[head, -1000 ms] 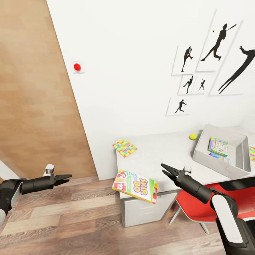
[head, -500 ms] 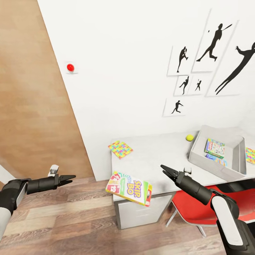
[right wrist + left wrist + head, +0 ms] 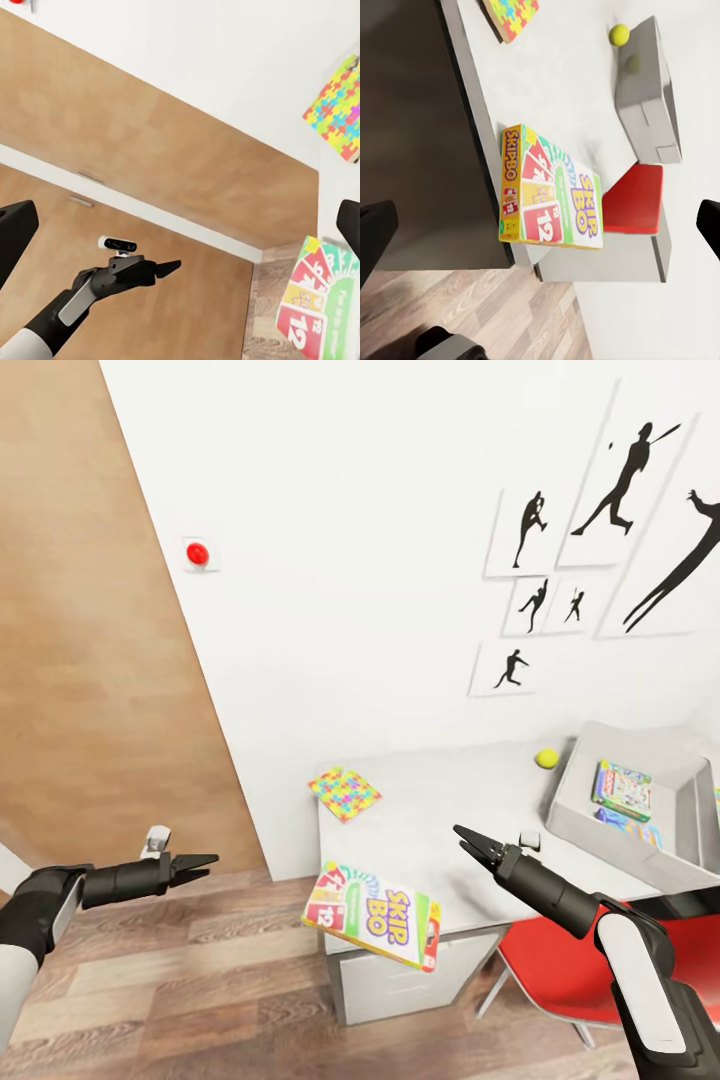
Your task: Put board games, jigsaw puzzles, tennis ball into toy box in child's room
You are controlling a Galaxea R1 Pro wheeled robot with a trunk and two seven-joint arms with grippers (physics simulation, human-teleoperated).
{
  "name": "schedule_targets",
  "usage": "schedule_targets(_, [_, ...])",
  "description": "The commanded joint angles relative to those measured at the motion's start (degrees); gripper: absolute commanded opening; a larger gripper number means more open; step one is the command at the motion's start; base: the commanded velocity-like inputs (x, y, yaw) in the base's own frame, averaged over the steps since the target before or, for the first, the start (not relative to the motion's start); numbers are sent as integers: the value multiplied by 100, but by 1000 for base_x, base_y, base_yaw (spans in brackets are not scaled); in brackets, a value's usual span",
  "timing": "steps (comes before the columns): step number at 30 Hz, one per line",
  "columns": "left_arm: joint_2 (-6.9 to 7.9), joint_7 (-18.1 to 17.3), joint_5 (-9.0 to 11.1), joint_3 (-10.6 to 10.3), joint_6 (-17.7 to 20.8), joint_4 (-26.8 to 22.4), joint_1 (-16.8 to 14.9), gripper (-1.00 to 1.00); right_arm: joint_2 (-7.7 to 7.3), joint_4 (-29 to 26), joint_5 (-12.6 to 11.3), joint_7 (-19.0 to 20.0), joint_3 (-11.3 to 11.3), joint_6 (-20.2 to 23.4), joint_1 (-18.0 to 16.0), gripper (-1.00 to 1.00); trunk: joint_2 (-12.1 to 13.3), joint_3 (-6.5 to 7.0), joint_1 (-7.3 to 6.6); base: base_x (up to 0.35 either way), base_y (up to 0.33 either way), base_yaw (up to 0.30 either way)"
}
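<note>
1. Room: white wall (image 3: 350,610) carrying black baseball-player silhouette pictures (image 3: 600,550) and a small red button (image 3: 197,553); a wood-panelled surface (image 3: 90,660) runs at the left, and a wood-plank floor (image 3: 180,980) lies below.
2. Surface: light-grey tabletop (image 3: 450,810) set against the wall, with a grey cabinet front (image 3: 400,980) under its near end and a red chair (image 3: 590,960) tucked beneath.
3. "SKIP-BO" board game (image 3: 373,913) lies at the near left corner of the tabletop, jutting past the edge (the left wrist view shows the overhang too, (image 3: 551,191)).
4. Jigsaw puzzle box (image 3: 343,792) lies flat near the back left corner, close to the wall and apart from the SKIP-BO box.
5. Tennis ball (image 3: 546,758) rests on the tabletop by the wall, just beside the toy box (image 3: 590,830).
6. Toy box sits at the right part of the tabletop; a green-edged pastel game box (image 3: 622,788) lies inside it, and a blue box (image 3: 630,827) shows below that one.
7. Left end effector (image 3: 205,862) hangs over the floor, left of the tabletop, fingers wide open, empty.
8. Right end effector (image 3: 468,841) is over the tabletop's near edge, right of the SKIP-BO box, fingers wide open, holding nothing.
</note>
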Motion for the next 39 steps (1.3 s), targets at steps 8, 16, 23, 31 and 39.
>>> schedule_targets(8, [-37, -33, -31, 25, 68, 4, -6, 100, 1, -1, -1, 15, -1, 41, -5, 100, -11, -11, 4, 104, -43, 0])
schedule_targets(16, [-74, -33, -24, 28, 76, 8, -6, 100, 1, -2, -1, 16, 0, 41, -5, 100, -11, -11, 4, 142, -117, 0])
schedule_targets(23, [-137, -37, -22, 24, 85, 13, -6, 100, 1, -6, -1, 50, 1, 42, -5, 100, -11, 1, 4, 36, -50, 0])
schedule_targets(31, [-276, 32, -19, 21, 97, 24, -6, 100, 2, -9, -1, 86, 3, 42, -5, 100, -11, 41, 4, 8, -189, 0])
schedule_targets(39, [-390, 246, -15, 24, 174, 26, -6, 100, 1, -10, -1, 92, 7, 42, -5, 100, -11, 50, 4, 1, -64, 0])
